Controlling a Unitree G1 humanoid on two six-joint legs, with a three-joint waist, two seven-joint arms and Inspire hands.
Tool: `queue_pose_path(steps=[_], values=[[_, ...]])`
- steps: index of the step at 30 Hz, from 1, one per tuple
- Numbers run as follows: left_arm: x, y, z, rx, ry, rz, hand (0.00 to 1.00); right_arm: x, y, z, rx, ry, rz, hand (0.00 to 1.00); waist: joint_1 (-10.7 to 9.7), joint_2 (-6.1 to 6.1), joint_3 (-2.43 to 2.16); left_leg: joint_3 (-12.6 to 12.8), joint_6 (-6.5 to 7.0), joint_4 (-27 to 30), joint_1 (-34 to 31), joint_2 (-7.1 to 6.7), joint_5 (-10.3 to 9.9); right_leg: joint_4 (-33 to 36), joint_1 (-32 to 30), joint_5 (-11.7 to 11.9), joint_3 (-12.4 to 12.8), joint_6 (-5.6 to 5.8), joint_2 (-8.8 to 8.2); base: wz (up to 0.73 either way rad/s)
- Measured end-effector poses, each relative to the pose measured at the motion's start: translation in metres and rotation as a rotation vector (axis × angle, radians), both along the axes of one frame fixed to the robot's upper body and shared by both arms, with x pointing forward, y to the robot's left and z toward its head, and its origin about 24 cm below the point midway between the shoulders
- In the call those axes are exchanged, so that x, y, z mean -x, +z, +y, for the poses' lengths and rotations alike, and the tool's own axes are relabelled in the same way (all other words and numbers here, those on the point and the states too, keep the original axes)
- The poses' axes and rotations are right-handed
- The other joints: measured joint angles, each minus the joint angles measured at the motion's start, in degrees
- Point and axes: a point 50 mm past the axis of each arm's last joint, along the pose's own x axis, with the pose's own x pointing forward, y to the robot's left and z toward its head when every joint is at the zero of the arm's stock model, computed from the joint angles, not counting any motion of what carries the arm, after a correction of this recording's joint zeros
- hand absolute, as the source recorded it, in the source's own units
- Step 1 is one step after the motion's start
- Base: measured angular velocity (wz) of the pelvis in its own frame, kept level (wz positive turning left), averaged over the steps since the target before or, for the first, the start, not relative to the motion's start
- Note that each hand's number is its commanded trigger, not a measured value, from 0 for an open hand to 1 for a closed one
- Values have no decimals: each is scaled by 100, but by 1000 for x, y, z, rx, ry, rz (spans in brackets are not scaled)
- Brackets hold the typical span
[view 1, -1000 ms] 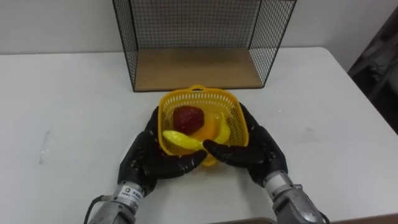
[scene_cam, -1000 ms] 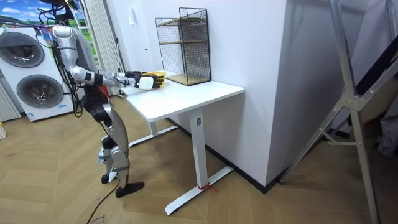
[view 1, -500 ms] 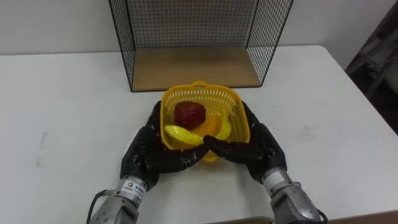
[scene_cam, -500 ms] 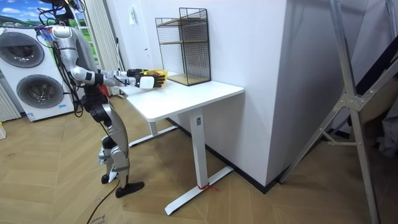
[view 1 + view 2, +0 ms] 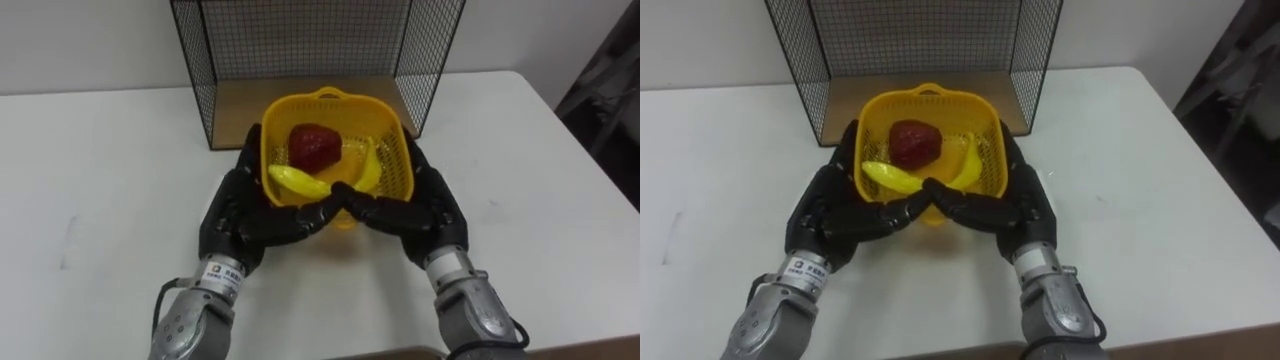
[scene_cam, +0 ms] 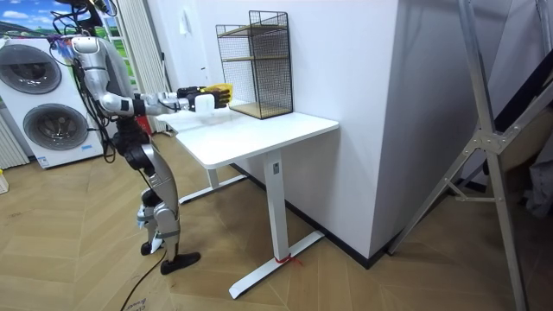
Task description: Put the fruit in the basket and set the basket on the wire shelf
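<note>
The basket (image 5: 332, 97) is bright yellow plastic with lattice walls, a solid rim and a small loop handle on its far edge. It holds 1 dark red fruit (image 5: 312, 146) at the back and 2 yellow bananas: 1 banana (image 5: 298, 181) lies across the near left, and the other banana (image 5: 369, 167) curves along the right wall. Something orange shows between them, but I cannot tell what it is.

The 2 black hands carry the basket. The left hand (image 5: 240, 216) is curled round its left side and the right hand (image 5: 425, 205) round its right side, with their fingers meeting at the near rim. In the room view the basket is held above the white desk (image 5: 100, 150), just short of the wire shelf (image 5: 310, 40).

The shelf is 1 black mesh box, open toward the robot, with a wooden board (image 5: 240, 105) as its floor. The room view shows a 2nd wooden level higher up. The basket's far edge sits between the 2 front posts and overlaps the board's front; I cannot tell whether it touches.

The robot stands at the desk's end on the room view's left, with its arms stretched forward. Behind it are 2 stacked washing machines (image 6: 34, 95).
</note>
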Motion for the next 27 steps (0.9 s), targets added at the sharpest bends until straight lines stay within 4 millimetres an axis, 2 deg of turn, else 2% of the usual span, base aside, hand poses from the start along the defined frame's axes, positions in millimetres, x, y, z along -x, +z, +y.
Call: queue_pose_path(steps=[4, 9, 25, 27], values=[[-2, 14, 0, 62, 21, -52, 0, -3, 14, 2, -23, -3, -63, 0, 4, -14, 0, 10, 0, -17, 58, 1, 0, -2, 23, 0, 11, 0, 2, 0], [-4, 29, 0, 131, 38, -123, 0, -5, 25, 4, -82, -20, -114, 0, 2, -130, -1, 22, 1, -30, 68, 1, 1, -1, 25, -1, 16, 1, 4, 0], [-4, 33, -1, 147, 49, -159, 0, -6, 27, 6, -127, -29, -124, 0, 21, -171, 8, 31, 1, 47, 77, -4, 0, 91, 17, -15, 14, 3, -15, 0], [-4, 33, 0, 164, 51, -154, 0, -5, 26, 6, -136, -29, -119, 0, 18, -204, 29, 19, -2, 101, 44, -4, -1, 166, 9, -48, 4, -11, -21, 2]])
